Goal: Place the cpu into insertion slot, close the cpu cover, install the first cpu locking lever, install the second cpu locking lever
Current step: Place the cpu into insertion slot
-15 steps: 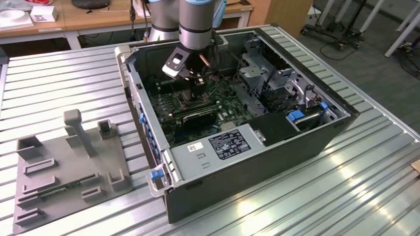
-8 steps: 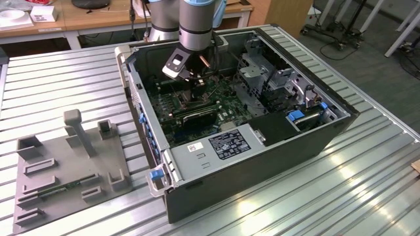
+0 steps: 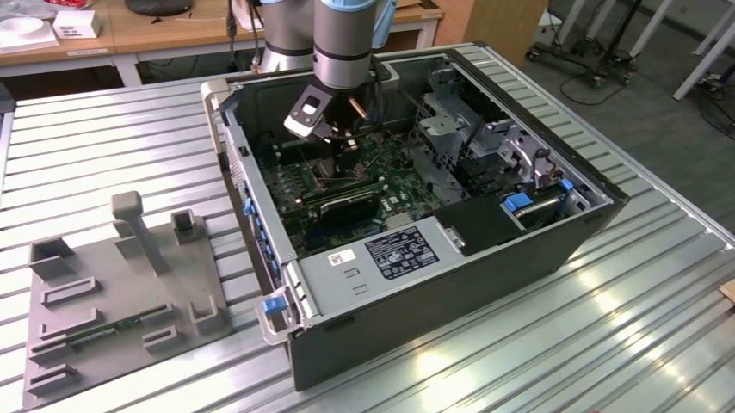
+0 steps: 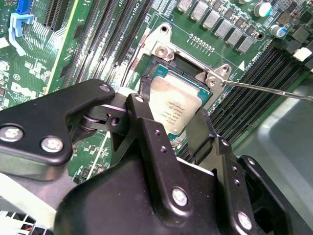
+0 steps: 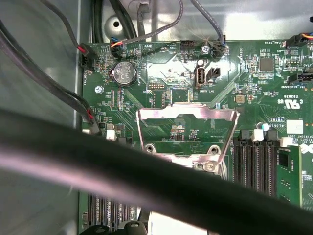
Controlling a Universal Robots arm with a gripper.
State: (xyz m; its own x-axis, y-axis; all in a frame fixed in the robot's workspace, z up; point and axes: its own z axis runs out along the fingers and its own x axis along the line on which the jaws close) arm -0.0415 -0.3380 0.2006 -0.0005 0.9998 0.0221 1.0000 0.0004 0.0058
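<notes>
cpu [image 4: 173, 110] at insertion slot [image 4: 188, 64], far side of the open case [image 3: 460, 284] on worktop [image 3: 643, 327], toward the exterior view's left | claw [image 4: 168, 117] clamped on its two sides, apparently | cpu cover [image 5: 161, 113] raised | step: placing cpu | calls for level, square seating inside the rim

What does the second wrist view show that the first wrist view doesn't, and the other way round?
Second wrist view: the cpu lying at the insertion slot, a thin lever rod beside it. First wrist view: the cpu cover raised open, a coin battery. Both: the green board and black memory slots.
</notes>
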